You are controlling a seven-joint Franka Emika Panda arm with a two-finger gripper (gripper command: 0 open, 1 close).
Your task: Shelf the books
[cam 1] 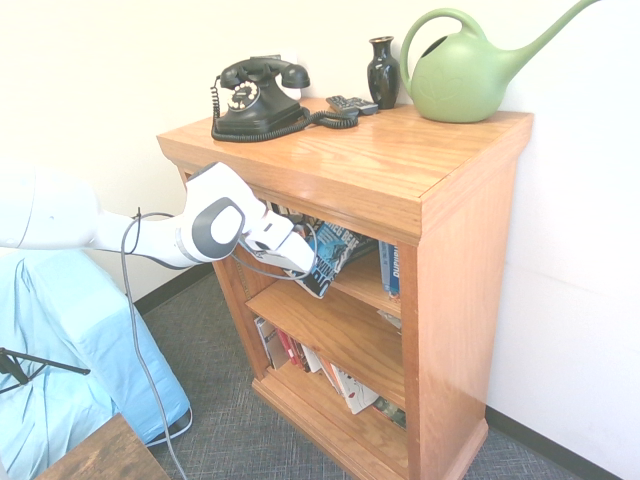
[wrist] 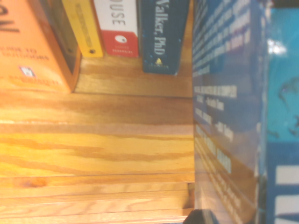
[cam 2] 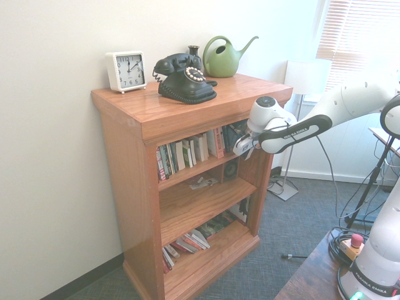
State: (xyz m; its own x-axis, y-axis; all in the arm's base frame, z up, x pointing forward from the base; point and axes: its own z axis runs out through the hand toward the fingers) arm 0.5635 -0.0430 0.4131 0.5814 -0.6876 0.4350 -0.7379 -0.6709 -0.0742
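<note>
The gripper [cam 1: 312, 268] is closed on the blue-and-black paperback [cam 1: 332, 256], which is held tilted at the front edge of the oak bookcase's [cam 1: 470, 270] top shelf, just under the bookcase's flat top. Deeper on that shelf a row of upright books [cam 2: 187, 153] is seen. In the wrist view the paperback's blue cover [wrist: 224, 107] is shown beside bare shelf plank. On the bookcase's top a black rotary telephone [cam 1: 258, 98], a dark vase [cam 1: 383, 72] and a green watering can [cam 1: 465, 75] are placed.
</note>
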